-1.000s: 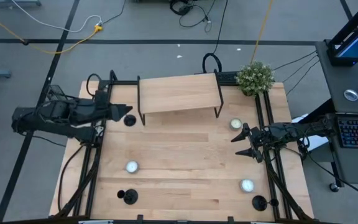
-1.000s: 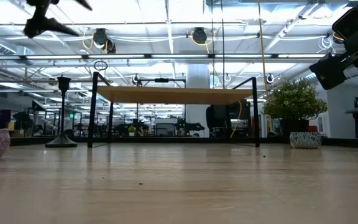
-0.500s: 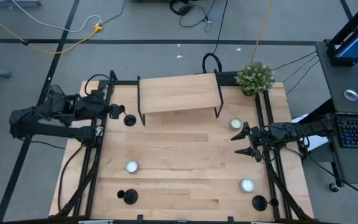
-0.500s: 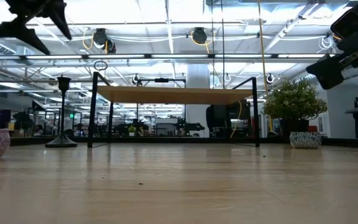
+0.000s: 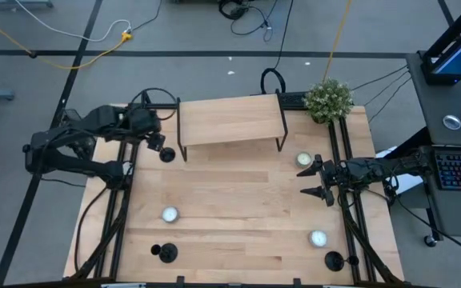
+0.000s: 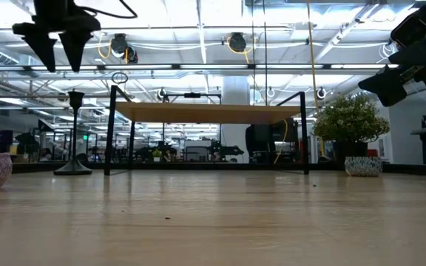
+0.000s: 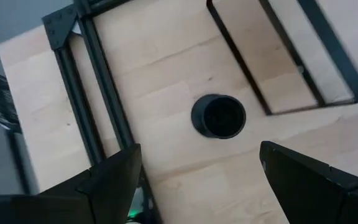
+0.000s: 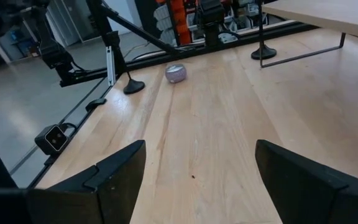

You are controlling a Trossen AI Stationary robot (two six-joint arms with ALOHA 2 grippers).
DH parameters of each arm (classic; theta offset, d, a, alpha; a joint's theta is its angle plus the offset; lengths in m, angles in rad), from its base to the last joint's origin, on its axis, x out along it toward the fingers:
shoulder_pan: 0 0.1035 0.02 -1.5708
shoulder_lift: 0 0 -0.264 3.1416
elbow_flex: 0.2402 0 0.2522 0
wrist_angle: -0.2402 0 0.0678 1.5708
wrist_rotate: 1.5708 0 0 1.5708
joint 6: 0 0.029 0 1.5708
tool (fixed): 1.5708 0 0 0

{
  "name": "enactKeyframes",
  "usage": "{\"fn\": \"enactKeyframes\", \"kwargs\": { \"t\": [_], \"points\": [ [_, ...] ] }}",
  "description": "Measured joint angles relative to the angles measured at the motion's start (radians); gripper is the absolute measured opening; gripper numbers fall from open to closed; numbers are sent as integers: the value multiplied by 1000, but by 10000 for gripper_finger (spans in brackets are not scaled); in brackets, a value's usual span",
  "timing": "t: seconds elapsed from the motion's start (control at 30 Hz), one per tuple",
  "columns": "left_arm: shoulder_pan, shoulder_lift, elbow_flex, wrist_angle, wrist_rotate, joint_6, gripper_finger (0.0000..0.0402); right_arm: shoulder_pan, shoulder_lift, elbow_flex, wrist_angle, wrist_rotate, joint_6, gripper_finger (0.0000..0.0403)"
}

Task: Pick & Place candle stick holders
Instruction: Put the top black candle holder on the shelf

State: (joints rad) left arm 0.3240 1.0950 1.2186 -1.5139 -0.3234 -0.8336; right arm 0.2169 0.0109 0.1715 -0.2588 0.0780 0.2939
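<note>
Fingers spread wide and empty, my left gripper (image 5: 155,144) hangs directly above the candle stick holder (image 5: 166,155) at the far-left corner, beside the leg of the small wooden shelf (image 5: 230,120). I see a second holder (image 5: 167,254) near the front-left edge, with a white tealight (image 5: 169,214) behind it. The third holder (image 5: 334,260) sits front-right, though its shape is hard for me to make out. My right gripper (image 5: 314,180) waits open above the right side, near another tealight (image 5: 303,159).
</note>
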Motion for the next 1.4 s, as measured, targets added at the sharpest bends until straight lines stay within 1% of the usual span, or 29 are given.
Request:
{"fn": "enactKeyframes", "kwargs": {
  "t": [0.13, 0.3, 0.4, 0.57, 0.8, 0.97, 1.17, 1.4],
  "points": [
    [6, 48, 0, 0, 9, 70, 335, 0, 0, 0, 0, 0, 0, 293],
    [6, 96, 0, 0, 4, 85, 335, 0, 0, 0, 0, 0, 0, 293],
    [6, 115, 0, 0, 7, 127, 335, 0, 0, 0, 0, 0, 0, 293],
    [6, 133, 0, -1, 5, 145, 335, 0, 0, 0, 0, 0, 0, 293],
    [11, 121, 1, -17, -9, 153, 335, 0, 0, 0, 0, 0, 0, 293],
    [57, 87, 1, -48, -52, 147, 335, 0, 0, 0, 0, 0, 0, 293],
    [138, 85, 1, -46, -46, 155, 335, 0, 0, 0, 0, 0, 0, 293],
    [198, 96, 1, -33, -33, 195, 335, 0, 0, 0, 0, 0, 0, 293]
  ]
}}
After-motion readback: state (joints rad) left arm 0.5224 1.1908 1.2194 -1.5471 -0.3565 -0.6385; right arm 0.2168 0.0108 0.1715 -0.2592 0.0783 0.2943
